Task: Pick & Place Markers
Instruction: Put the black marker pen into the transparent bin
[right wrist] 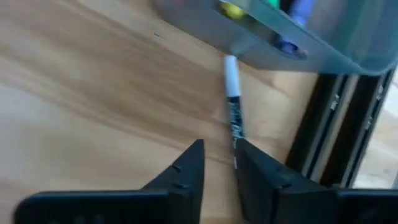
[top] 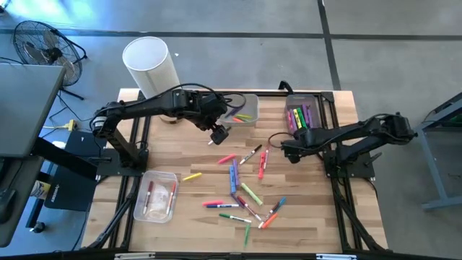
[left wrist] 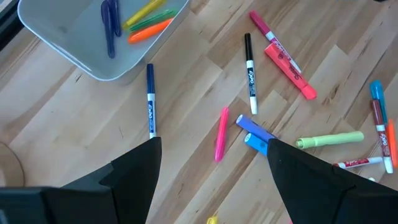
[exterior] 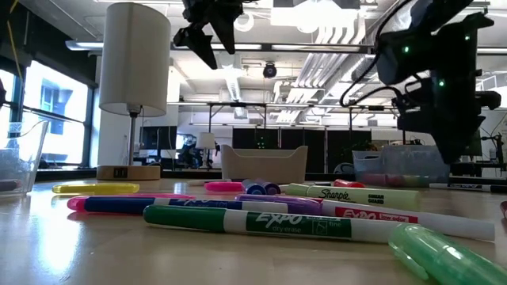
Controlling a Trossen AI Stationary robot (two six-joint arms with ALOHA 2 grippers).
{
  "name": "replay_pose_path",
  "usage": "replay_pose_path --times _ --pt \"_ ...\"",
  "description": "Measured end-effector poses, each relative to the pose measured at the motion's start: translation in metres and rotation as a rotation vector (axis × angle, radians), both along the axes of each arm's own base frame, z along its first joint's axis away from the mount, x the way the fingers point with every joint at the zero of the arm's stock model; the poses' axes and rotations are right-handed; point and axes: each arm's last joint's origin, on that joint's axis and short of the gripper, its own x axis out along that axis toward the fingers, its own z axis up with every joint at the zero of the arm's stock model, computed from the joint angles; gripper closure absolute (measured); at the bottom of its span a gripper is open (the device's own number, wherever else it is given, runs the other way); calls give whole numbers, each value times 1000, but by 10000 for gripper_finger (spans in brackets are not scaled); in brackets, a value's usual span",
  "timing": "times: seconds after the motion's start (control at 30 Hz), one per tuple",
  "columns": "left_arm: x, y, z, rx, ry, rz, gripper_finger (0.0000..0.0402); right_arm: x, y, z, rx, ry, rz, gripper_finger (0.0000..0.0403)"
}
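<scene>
Risk: right hand (right wrist: 217, 165), fingers nearly together above a white marker (right wrist: 232, 99) lying beside the bin (right wrist: 348, 53), may pinch only its tip and drop it. Left hand (left wrist: 211, 180), fingers apart, hovers over loose markers (top: 242, 191) on the tabletop (top: 180, 144)

The wooden surface (top: 180, 217) carries three clear bins: one (top: 156, 196) at about 8 o'clock, one (top: 247, 108) near 12 o'clock, one (top: 303, 114) at 1 o'clock. A white cylinder, probably a lamp shade (top: 150, 66), stands at 11 o'clock on a wooden base (exterior: 128, 172). Off the surface, a floor fan (top: 40, 43) sits at 10 o'clock and a grey desk (top: 25, 108) at 9 o'clock. Concrete floor (top: 390, 43) surrounds everything.
</scene>
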Motion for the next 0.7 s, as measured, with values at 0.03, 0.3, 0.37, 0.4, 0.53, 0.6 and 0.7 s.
replay_pose_path --times 0.03,0.3,0.37,0.4,0.53,0.6,0.7 --pt "0 0 0 0 0 0 113 -2 -2 -3 6 10 -14 314" --pt "0 0 0 0 -5 1 113 -21 -12 -30 41 69 -1 223" --pt "1 0 1 1 -13 1 113 -23 -15 -38 45 46 14 215" --pt "2 0 1 1 -21 2 113 -23 -16 -41 46 26 10 214" --pt "4 1 3 5 -52 5 113 -28 -20 -51 96 -25 -1 227" --pt "5 1 3 1 -61 13 113 -28 -22 -52 108 -34 -16 243" --pt "5 1 3 -3 -61 20 113 -27 -21 -51 135 -49 -22 282"
